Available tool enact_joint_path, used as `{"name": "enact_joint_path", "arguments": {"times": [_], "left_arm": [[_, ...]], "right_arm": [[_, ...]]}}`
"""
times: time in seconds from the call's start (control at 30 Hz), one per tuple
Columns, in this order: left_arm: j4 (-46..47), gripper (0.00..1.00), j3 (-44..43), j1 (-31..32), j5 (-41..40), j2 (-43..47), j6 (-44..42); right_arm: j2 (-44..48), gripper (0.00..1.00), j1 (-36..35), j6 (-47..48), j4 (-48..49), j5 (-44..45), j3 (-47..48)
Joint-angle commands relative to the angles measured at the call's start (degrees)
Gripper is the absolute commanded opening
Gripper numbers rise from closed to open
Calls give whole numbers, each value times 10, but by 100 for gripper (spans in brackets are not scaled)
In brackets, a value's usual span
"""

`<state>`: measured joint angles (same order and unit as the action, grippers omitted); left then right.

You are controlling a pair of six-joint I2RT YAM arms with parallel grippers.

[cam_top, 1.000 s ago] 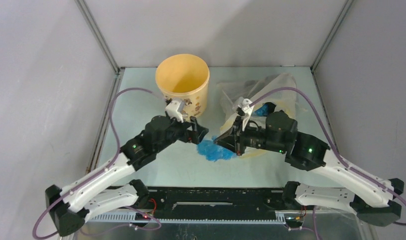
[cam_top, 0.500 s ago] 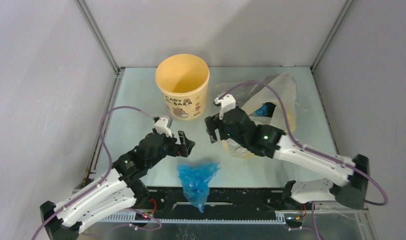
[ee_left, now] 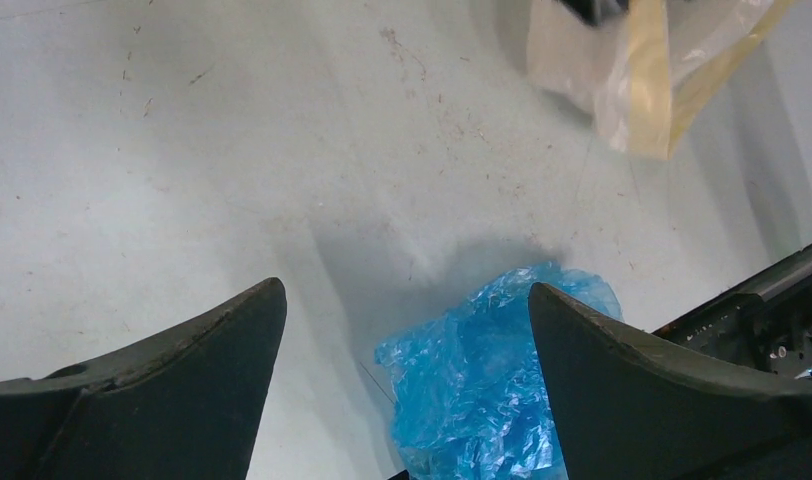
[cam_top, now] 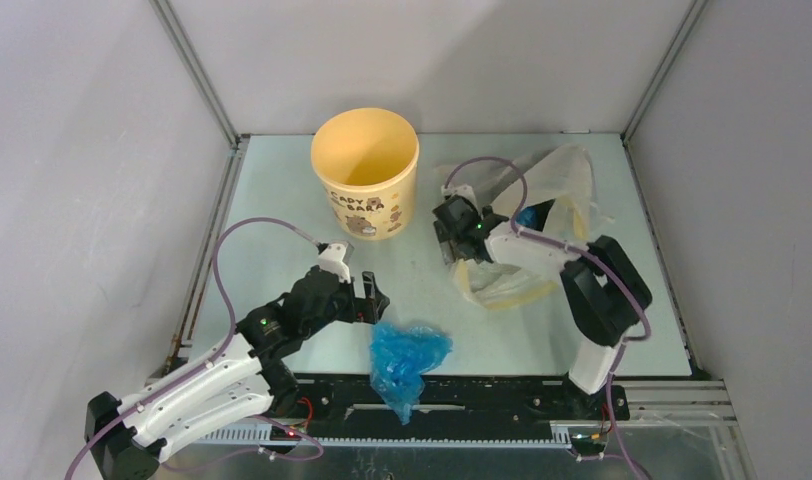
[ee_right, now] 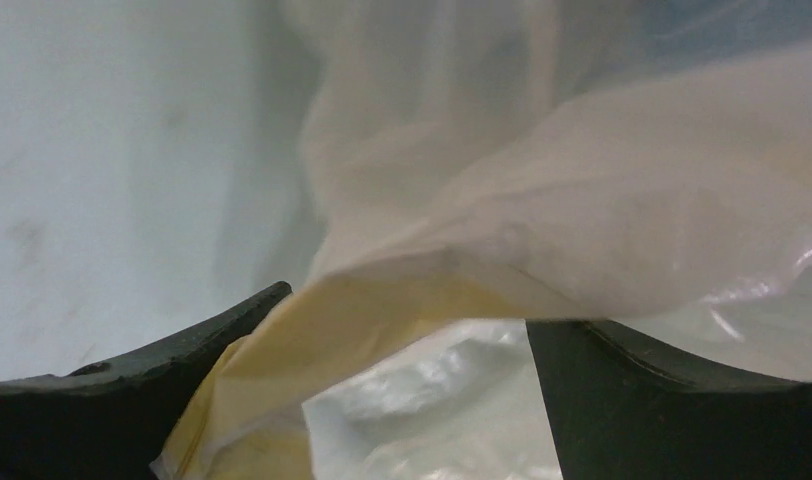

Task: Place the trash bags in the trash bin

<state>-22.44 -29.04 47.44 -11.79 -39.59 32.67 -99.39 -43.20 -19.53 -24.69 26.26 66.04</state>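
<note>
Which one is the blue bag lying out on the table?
Find the yellow-orange bucket at the back of the table, then come straight toward the near edge. Beside the open left gripper lies the trash bag, partly over the black rail. It is crinkly and bright blue; the other bag is pale yellowish and see-through.

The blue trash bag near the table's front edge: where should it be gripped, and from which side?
Pinch the blue trash bag at its crumpled mound on the table, from above: folds stand up there, while its tail hangs over the near edge. The open left gripper is closest.
</note>
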Motion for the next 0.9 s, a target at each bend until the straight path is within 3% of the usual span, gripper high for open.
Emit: {"name": "enact_joint_path", "arguments": {"times": [0.0, 0.1, 0.2, 0.3, 0.5, 0.63, 0.77, 0.87], "left_arm": [[13, 100, 0, 1, 7, -2, 7], [18, 100, 1, 0, 12, -6, 6], [26, 100, 6, 0, 17, -8, 3], [38, 100, 12, 1, 29, -12, -1], [41, 100, 15, 0, 49, -17, -7], [41, 100, 16, 0, 60, -18, -1], [37, 100, 22, 0, 76, -10, 9], [25, 100, 21, 1, 79, -7, 15]], "right_arm": [[-78, 87, 85, 28, 18, 16, 81], [-160, 87, 133, 36, -32, 68, 171], [-221, 87, 192, 29, -70, 60, 243], [-261, 72, 249, 16, -115, -25, 320], [-306, 81, 327, 18, -170, -39, 440], [-366, 82, 394, 23, -221, -32, 530], [-346, 82, 427, 19, -230, -27, 532], [-264, 87, 396, 36, -188, -11, 467]]}}
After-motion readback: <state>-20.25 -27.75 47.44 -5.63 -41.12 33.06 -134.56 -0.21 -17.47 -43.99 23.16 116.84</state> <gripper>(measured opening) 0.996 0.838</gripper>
